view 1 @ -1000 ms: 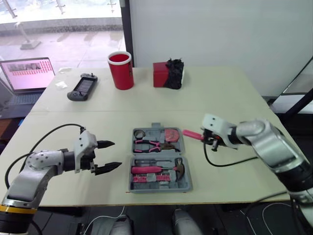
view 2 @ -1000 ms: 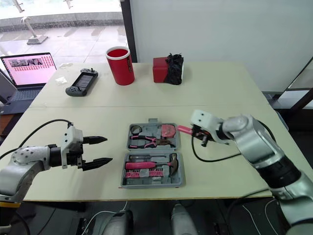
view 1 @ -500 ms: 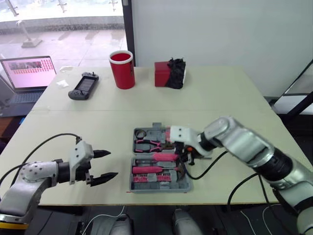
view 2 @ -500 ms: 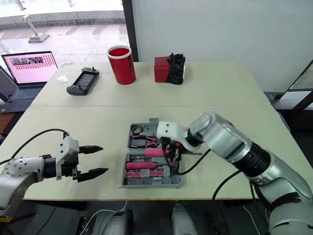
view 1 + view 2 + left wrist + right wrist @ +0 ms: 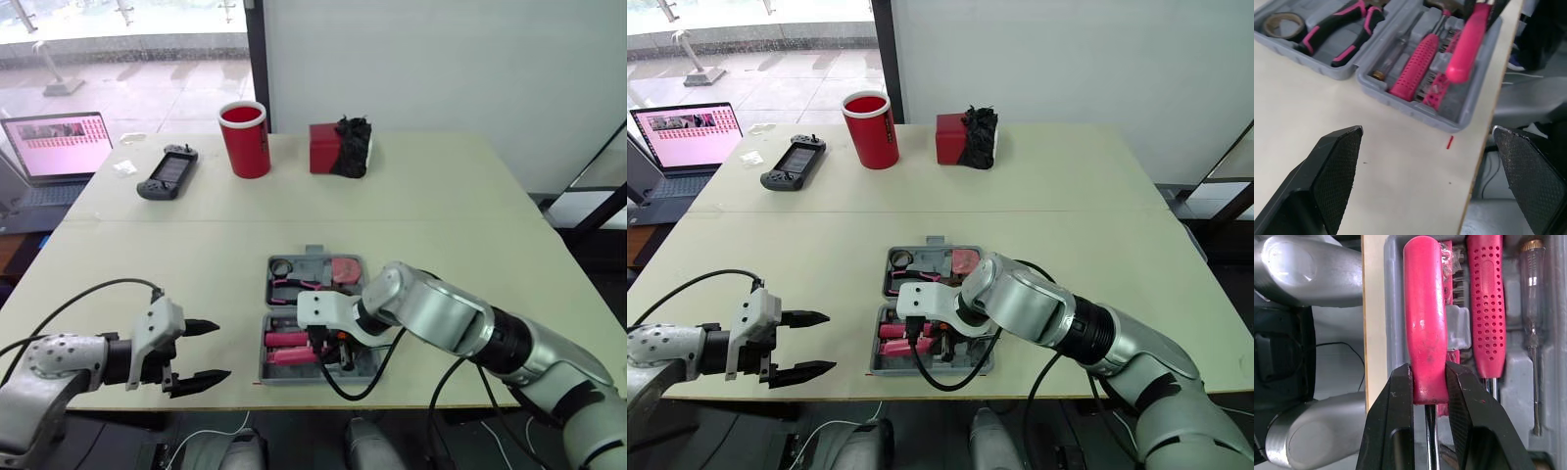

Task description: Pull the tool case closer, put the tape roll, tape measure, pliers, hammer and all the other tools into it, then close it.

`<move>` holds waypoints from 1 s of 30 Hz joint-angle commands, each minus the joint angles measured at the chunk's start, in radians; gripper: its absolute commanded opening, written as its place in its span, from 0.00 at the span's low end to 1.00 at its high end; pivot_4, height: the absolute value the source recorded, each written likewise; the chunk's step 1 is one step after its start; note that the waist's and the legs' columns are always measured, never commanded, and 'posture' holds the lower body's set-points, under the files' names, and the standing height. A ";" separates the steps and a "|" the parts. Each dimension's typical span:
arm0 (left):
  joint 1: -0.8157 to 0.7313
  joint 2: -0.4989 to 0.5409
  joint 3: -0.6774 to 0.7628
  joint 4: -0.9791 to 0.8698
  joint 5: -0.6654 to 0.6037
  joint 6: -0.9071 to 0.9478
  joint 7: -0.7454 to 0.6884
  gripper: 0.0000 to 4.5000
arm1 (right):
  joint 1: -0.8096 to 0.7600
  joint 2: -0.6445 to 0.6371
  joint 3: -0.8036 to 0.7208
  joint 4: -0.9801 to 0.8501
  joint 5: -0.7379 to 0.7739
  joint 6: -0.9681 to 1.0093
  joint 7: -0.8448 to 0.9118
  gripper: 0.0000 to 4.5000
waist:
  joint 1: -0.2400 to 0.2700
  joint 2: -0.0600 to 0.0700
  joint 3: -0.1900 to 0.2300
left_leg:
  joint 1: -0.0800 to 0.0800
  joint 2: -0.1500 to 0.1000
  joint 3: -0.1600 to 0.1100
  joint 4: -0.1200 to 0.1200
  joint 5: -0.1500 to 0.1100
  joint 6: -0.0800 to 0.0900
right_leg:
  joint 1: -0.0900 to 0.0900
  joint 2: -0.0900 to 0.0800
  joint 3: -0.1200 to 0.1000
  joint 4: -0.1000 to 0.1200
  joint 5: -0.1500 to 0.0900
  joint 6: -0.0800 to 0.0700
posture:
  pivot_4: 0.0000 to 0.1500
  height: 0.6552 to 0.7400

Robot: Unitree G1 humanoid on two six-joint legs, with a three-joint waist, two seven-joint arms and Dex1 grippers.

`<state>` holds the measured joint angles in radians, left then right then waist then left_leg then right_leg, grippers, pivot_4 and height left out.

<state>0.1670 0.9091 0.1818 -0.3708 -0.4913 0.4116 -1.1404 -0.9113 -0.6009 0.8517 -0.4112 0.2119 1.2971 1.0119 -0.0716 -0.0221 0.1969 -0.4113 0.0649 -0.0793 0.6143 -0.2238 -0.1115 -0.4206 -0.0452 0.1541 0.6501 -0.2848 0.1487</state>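
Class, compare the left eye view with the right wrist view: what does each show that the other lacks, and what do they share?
Left eye view adds: the red cup, laptop, game controller, and the open left gripper apart from the tool case. Right wrist view adds: the right gripper clamped on a pink screwdriver handle, and a clear tester screwdriver. Shared: the grey case.

The grey tool case (image 5: 1410,108) is laid open at the table's (image 5: 441,196) front edge. Pliers (image 5: 1347,29) and tape roll (image 5: 1279,22) are seated inside; a pink-handled screwdriver (image 5: 1423,323) is held above.
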 commanded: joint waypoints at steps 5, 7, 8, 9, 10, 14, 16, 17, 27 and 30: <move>0.011 0.039 0.032 -0.077 -0.042 0.035 -0.024 1.00 | 0.021 0.073 0.034 0.029 0.007 -0.019 -0.072 0.09 | -0.001 0.000 0.000 | 0.000 0.000 0.000 0.000 0.000 0.000 | 0.000 0.000 0.000 0.000 0.000 0.000 | 1.00 0.85; 0.006 0.044 0.032 -0.081 -0.046 0.041 -0.023 1.00 | 0.020 0.088 0.038 0.053 0.003 -0.029 -0.085 0.09 | -0.001 0.000 0.000 | 0.000 0.000 0.000 0.000 0.000 0.000 | 0.000 0.000 0.000 0.000 0.000 0.000 | 1.00 0.85; 0.004 0.046 0.032 -0.082 -0.047 0.045 -0.023 1.00 | 0.020 0.092 0.041 0.061 0.002 -0.034 -0.089 0.09 | -0.001 0.000 0.000 | 0.000 0.000 0.000 0.000 0.000 0.000 | -0.001 0.000 0.000 0.000 0.000 0.000 | 1.00 0.85; -0.002 0.049 0.032 -0.083 -0.048 0.050 -0.024 1.00 | 0.020 0.095 0.043 0.068 0.003 -0.037 -0.093 0.09 | -0.001 0.000 0.000 | 0.000 0.000 0.000 0.000 0.000 0.000 | 0.000 0.000 0.000 0.000 0.000 0.000 | 1.00 0.85; -0.009 0.053 0.032 -0.083 -0.050 0.055 -0.026 1.00 | 0.024 0.101 0.043 0.074 0.006 -0.037 -0.097 0.09 | -0.001 0.000 0.000 | 0.000 0.000 0.000 0.000 0.000 0.000 | 0.000 0.000 0.000 0.000 0.000 0.000 | 1.00 0.85; -0.036 0.064 0.026 -0.075 -0.053 0.064 -0.028 1.00 | 0.033 0.124 0.051 0.103 0.003 -0.052 -0.114 0.09 | -0.001 0.000 0.000 | 0.000 0.000 0.000 0.000 0.000 0.000 | 0.000 0.000 0.000 0.000 0.000 0.000 | 1.00 0.85; -0.046 0.068 0.024 -0.068 -0.052 0.064 -0.030 1.00 | 0.036 0.137 0.055 0.115 0.000 -0.056 -0.122 0.09 | -0.003 0.000 0.000 | 0.000 0.000 0.000 0.000 0.000 0.000 | 0.000 0.000 0.000 0.000 0.000 0.000 | 1.00 0.85; -0.047 0.069 0.023 -0.066 -0.052 0.063 -0.031 1.00 | 0.039 0.143 0.054 0.118 0.001 -0.056 -0.125 0.09 | -0.004 0.000 0.000 | 0.000 0.000 0.000 0.000 0.000 0.000 | 0.000 0.000 0.000 0.000 0.000 0.000 | 1.00 0.85; -0.063 0.068 0.015 -0.039 -0.040 0.045 -0.044 1.00 | 0.035 0.082 -0.096 0.026 0.103 -0.028 -0.065 0.50 | -0.008 0.000 0.000 | 0.000 0.001 0.000 0.000 0.000 0.000 | -0.001 0.001 0.000 0.000 0.001 -0.001 | 1.00 0.85; -0.072 0.063 0.005 -0.028 -0.034 0.035 -0.044 1.00 | 0.093 0.080 -0.214 -0.003 0.155 -0.114 -0.052 0.50 | -0.002 -0.001 0.000 | 0.000 0.001 0.000 0.000 0.000 0.000 | -0.001 0.001 0.000 0.000 0.001 -0.001 | 1.00 0.85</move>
<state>0.1038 0.9697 0.1801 -0.3968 -0.5305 0.4633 -1.1783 -0.8329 -0.5298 0.6910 -0.3735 0.3316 1.2242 0.9492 -0.0741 -0.0227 0.1965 -0.4117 0.0659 -0.0793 0.6140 -0.2238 -0.1114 -0.4212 -0.0439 0.1541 0.6500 -0.2843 0.1480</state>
